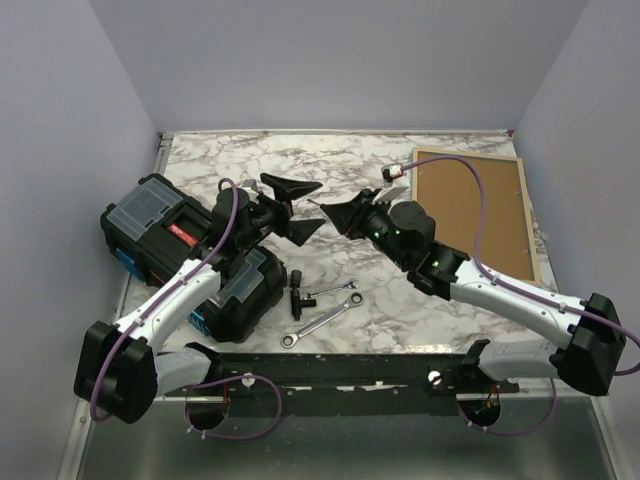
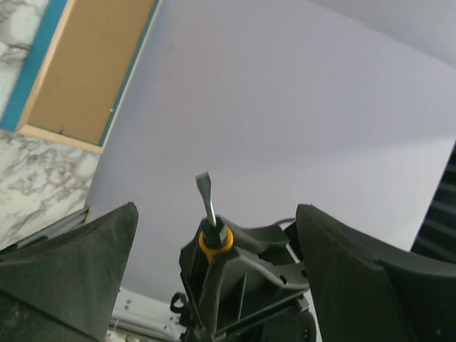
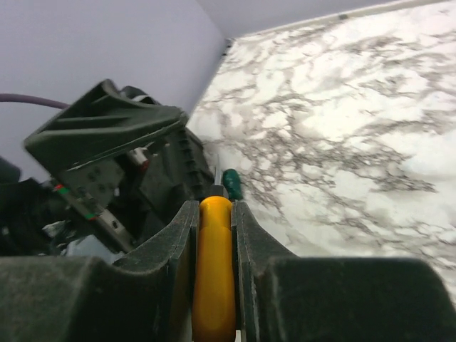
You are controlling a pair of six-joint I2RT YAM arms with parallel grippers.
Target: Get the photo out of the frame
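Observation:
The frame (image 1: 470,205) lies flat at the back right of the table, brown back up. Its turquoise border shows in the left wrist view (image 2: 78,71). The photo is hidden. My right gripper (image 1: 335,212) is shut on a yellow-handled screwdriver (image 3: 214,271) and is held above the table's middle, left of the frame. The screwdriver's flat blade (image 2: 205,196) points at my left gripper (image 1: 300,207). That gripper is open and empty, with its jaws wide apart, facing the right gripper a short gap away.
A black and red toolbox (image 1: 170,235) stands at the left under my left arm. Two wrenches (image 1: 320,322) and a black tool (image 1: 297,290) lie near the front. A green-handled item (image 3: 232,184) lies on the marble below the grippers. A small white part of my right gripper's camera mount shows by the frame's corner.

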